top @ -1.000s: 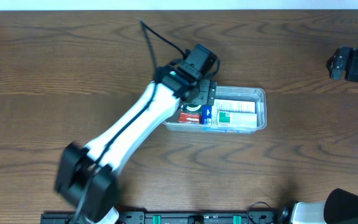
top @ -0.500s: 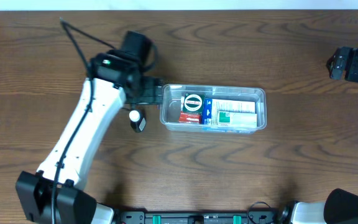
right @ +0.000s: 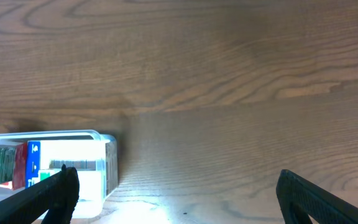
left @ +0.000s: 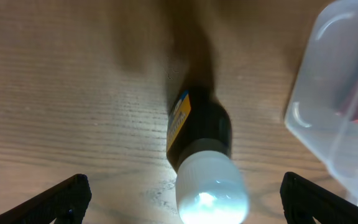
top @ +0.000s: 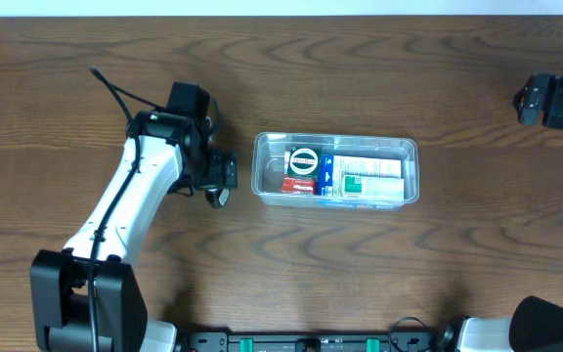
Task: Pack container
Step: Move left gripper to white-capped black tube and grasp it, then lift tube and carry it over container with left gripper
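Swung left off the container [top: 411, 149]; hovers with left gripper [top: 225, 173] spread wide over bottle [left: 199, 130]; packets [top: 360, 181] in, bottle left.

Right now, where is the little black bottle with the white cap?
In the overhead view the bottle stands upright on the table, just left of the container, under the open left gripper.

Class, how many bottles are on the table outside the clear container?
1. The dark, white-capped bottle stands upright just left of the container, under the left end effector; the arm could hide others.
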